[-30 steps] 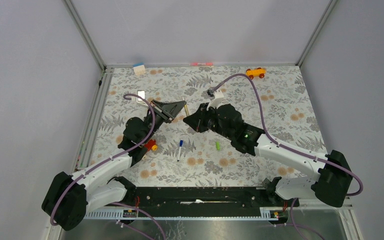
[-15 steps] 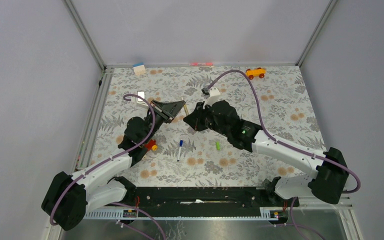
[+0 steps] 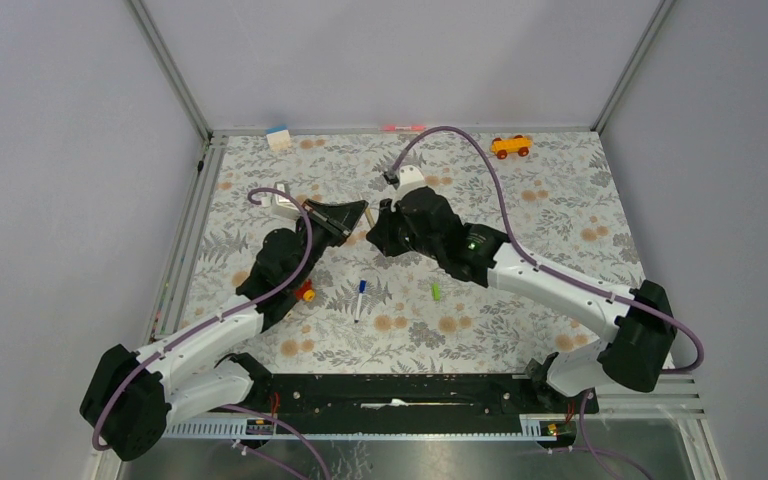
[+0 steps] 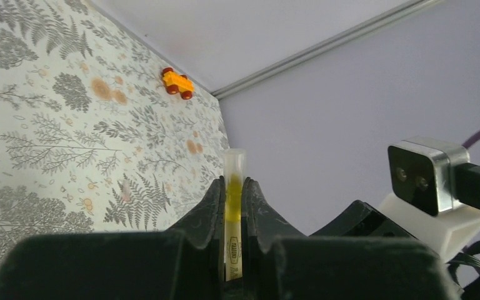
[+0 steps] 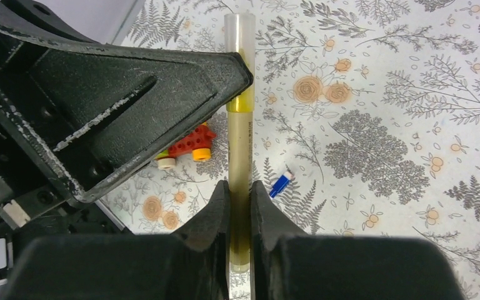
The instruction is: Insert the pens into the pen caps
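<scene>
Left gripper (image 4: 234, 190), left wrist view: narrowed right down, it is pinching the pale yellow pen (image 4: 234, 215) across the barrel. A clear end is sticking up past the fingertips, and the pen is being held off the floral table (image 4: 50, 144). Orange toy car (image 4: 177, 83) is sitting far off by the wall.

Right gripper (image 5: 239, 190), right wrist view: also narrowed, it is gripping the same pen further down the barrel. The left arm's fingers are reaching in from the side and clamping nearer the clear end, so both are sharing one pen in the air. Toy bricks (image 5: 184, 147) are lying on the table below. Whether the clear end is a cap, cannot tell.

Top view: the two grippers are meeting tip to tip over mid-table. White pen (image 3: 359, 300) with a blue end is lying loose. The lime green cap (image 3: 436, 290) is lying to its right, apart from it. The pink pen (image 3: 403, 128) is resting along the far edge.

Handling, judged: the pens are looking light, stiff and smooth, and likely to swivel in a narrow pinch. Taking hold mid-barrel, square across, with the tip end left free for the cap, is looking best.
</scene>
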`<state>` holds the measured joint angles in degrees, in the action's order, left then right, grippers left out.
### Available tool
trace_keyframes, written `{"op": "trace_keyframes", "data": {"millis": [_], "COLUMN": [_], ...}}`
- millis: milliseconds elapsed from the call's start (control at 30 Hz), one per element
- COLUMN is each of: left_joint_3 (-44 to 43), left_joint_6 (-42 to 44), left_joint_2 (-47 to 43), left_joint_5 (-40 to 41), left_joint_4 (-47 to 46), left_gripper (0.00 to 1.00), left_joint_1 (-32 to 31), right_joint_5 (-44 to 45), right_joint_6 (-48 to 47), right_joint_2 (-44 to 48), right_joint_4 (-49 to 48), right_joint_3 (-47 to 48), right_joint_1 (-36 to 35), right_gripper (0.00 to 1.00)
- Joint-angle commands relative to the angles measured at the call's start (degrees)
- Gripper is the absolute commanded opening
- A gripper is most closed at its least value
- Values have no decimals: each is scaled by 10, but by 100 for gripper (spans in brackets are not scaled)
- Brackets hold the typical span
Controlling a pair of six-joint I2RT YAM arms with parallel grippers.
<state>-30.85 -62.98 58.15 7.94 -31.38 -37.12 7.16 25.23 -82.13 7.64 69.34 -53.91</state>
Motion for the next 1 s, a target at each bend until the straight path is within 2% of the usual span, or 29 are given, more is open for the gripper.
{"op": "trace_keyframes", "data": {"millis": [0, 233, 400, 500, 633, 767, 867, 967], "left_joint_3": [-26, -50, -46, -32, 2, 24, 36, 40], "left_joint_6": [6, 7, 12, 23, 23, 23, 23, 27], "left_joint_2": [3, 20, 16, 2, -26, -33, -31, -36], "left_joint_5": [-87, -61, -58, -67, -94, -134, -154, -155], "left_joint_4": [90, 133, 130, 116, 71, 19, -7, -7], "left_gripper": [0, 0, 0, 0, 0, 0, 0, 0], "left_joint_1": [-64, -88, -93, -93, -93, -93, -93, -93], "right_joint_5": [98, 97, 60, -36, -219, -359, -441, -474], "right_joint_6": [-30, -35, -40, -14, 70, 140, 214, 240], "right_joint_2": [-31, -72, -63, -37, 2, 10, -1, -4], "right_joint_4": [-55, -13, -45, -115, -235, -348, -446, -473], "right_joint_3": [92, 152, 142, 104, 32, -7, -25, -25], "right_joint_1": [16, 16, 22, 56, 131, 184, 215, 222], "right_gripper": [0, 0, 0, 0, 0, 0, 0, 0]}}
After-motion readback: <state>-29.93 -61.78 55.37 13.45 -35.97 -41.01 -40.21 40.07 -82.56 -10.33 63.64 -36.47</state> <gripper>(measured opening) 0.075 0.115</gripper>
